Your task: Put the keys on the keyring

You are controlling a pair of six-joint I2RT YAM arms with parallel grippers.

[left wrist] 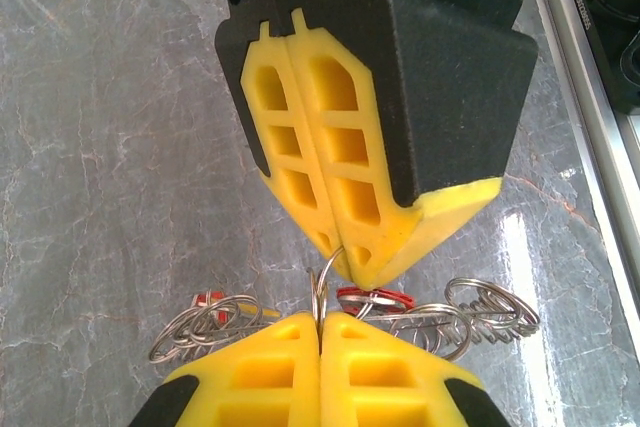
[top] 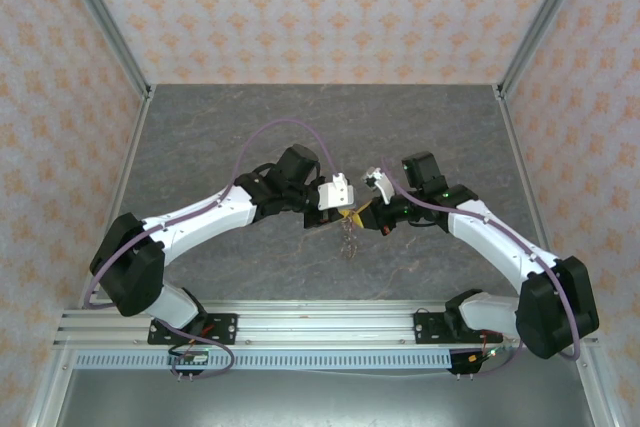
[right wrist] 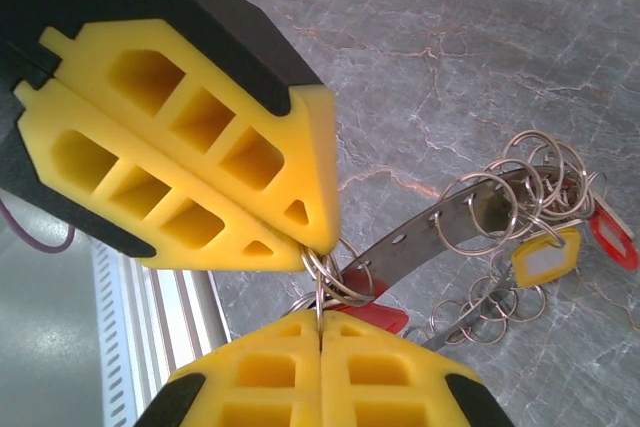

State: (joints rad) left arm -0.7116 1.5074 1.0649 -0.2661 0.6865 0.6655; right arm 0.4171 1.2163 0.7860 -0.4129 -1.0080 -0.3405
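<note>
Step in hand, judging: threading. left gripper and right gripper, tips meeting above table, both pinching small split ring. keyring band hanging alongside, carrying yellow key, red keys. Next move likely requiring spreading ring coil, not pulling.

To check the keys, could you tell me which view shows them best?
Right wrist: the keys show large, yellow and red heads clear. Left wrist shows red heads, partly hidden; top view, a tiny cluster.
</note>
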